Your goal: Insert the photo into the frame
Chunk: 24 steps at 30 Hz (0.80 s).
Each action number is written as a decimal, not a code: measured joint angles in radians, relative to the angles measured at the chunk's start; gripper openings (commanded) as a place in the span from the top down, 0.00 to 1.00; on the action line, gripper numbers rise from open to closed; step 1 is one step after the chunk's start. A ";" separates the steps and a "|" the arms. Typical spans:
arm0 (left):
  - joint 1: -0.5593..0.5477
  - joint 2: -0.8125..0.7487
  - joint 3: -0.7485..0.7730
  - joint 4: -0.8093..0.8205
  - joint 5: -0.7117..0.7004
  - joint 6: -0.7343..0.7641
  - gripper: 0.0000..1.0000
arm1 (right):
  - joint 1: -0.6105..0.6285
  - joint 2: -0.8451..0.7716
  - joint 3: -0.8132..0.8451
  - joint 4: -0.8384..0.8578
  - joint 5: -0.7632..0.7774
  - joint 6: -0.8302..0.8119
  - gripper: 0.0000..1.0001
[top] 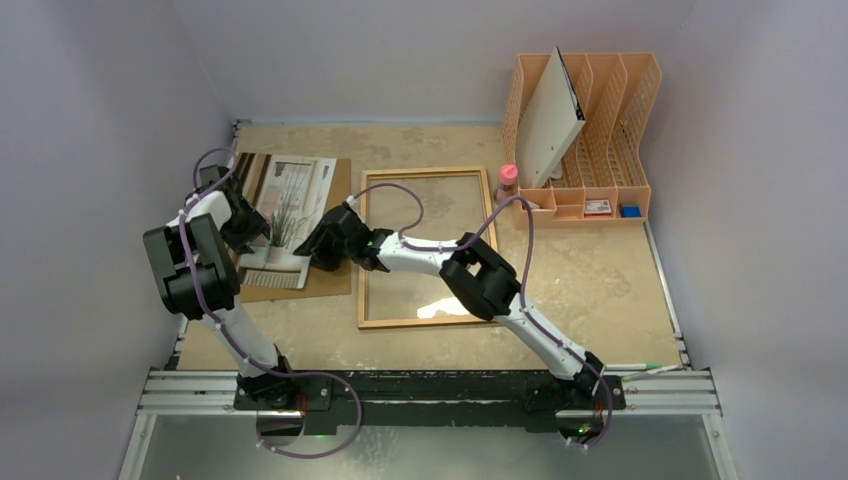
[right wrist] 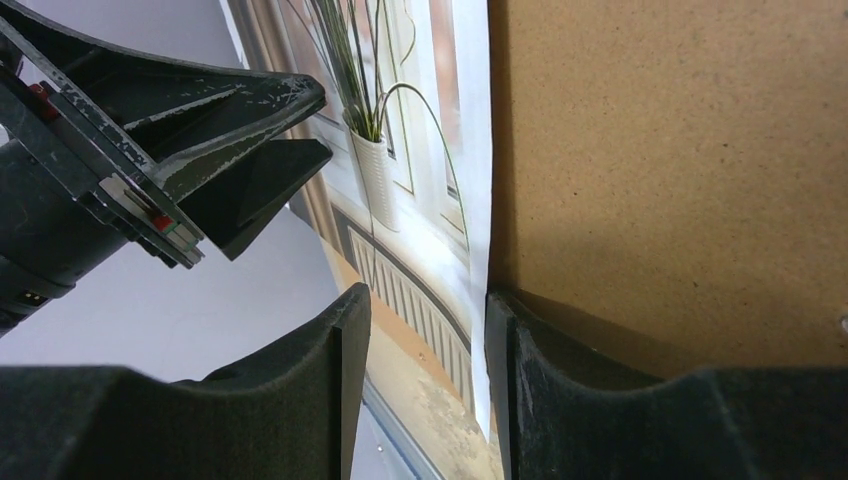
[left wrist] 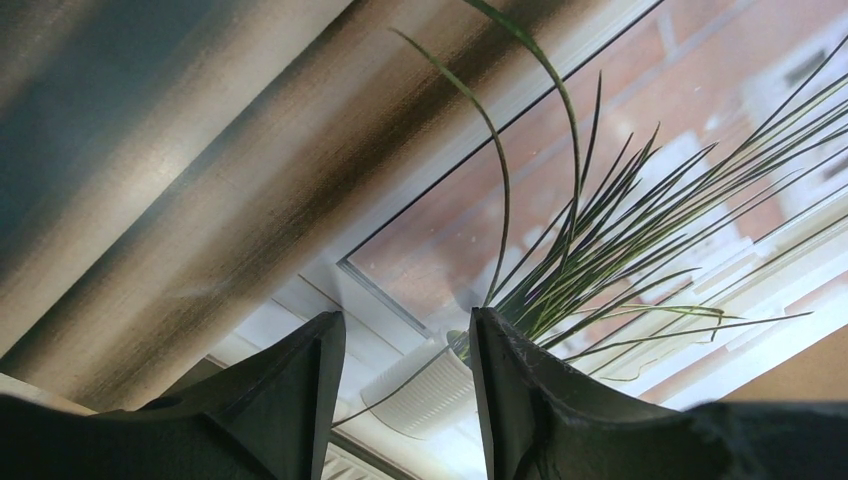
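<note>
I saw the frame (top: pixel 420 322) lying flat on the table. The photo (top: pixel 290 205) lay just left of the frame in the overhead view, on the brown backing board (top: pixel 338 185), which sat just beside the frame's left rail. The left gripper (top: pixel 248 228) was at the photo's edge farther from the frame. Its 2 jaws stood partly apart, with the printed plant showing in the gap. The right gripper (right wrist: pixel 425 390) reached across the frame to the photo's nearer edge. Its jaws were also partly apart and clamped nothing, and the paper's edge ran beside the inner face of 1 finger. Just right of the frame's far right corner stood a pink bottle (top: pixel 508 180) and an orange organizer (top: pixel 600 190) holding a white panel (top: pixel 550 120).
</note>
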 measured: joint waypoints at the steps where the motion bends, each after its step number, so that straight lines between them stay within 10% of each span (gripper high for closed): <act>1: 0.000 0.001 0.001 -0.001 0.000 0.000 0.49 | -0.002 0.001 -0.001 0.006 -0.008 0.005 0.51; 12: 0.000 0.006 0.009 -0.011 -0.003 0.000 0.52 | -0.022 0.037 -0.036 0.180 -0.063 0.011 0.59; 24: 0.000 -0.029 -0.022 0.002 -0.007 -0.003 0.54 | -0.026 0.068 -0.034 0.221 -0.060 -0.023 1.00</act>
